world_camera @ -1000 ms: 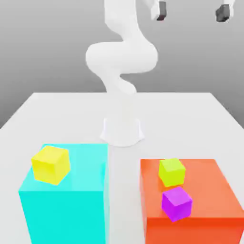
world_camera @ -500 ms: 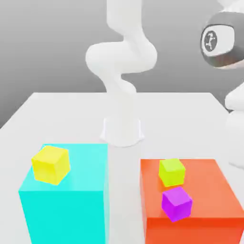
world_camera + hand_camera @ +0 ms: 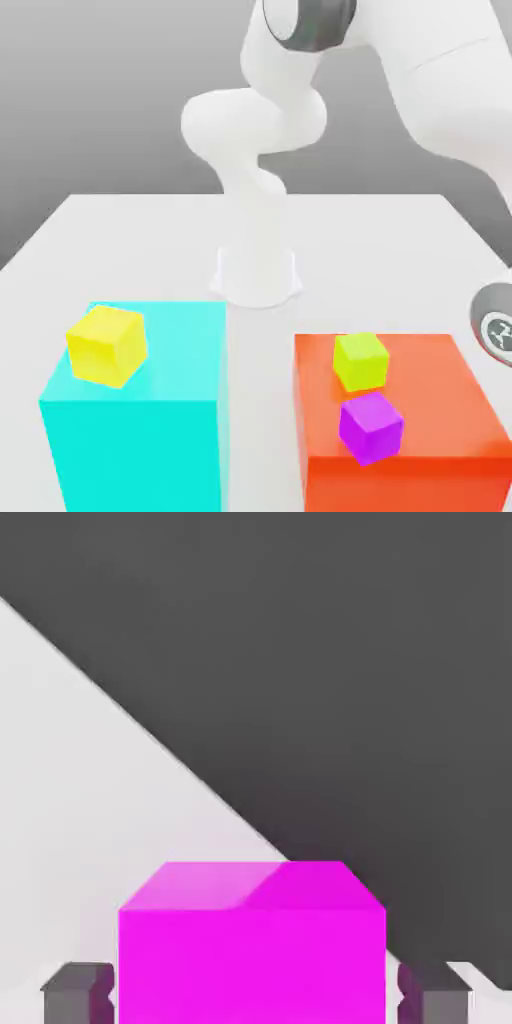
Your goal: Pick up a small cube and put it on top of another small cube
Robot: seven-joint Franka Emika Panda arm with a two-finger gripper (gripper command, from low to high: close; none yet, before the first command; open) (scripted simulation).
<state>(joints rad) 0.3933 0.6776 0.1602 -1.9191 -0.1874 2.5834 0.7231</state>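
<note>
Through the hand camera you see the bright magenta-pink small cube [image 3: 251,944] low in the frame, sitting between the gripper's [image 3: 256,994] dark grey fingers [image 3: 76,992], which stand wide on either side with a slim gap. In the exterior view, the white arm [image 3: 440,80] arches across the upper right.
</note>
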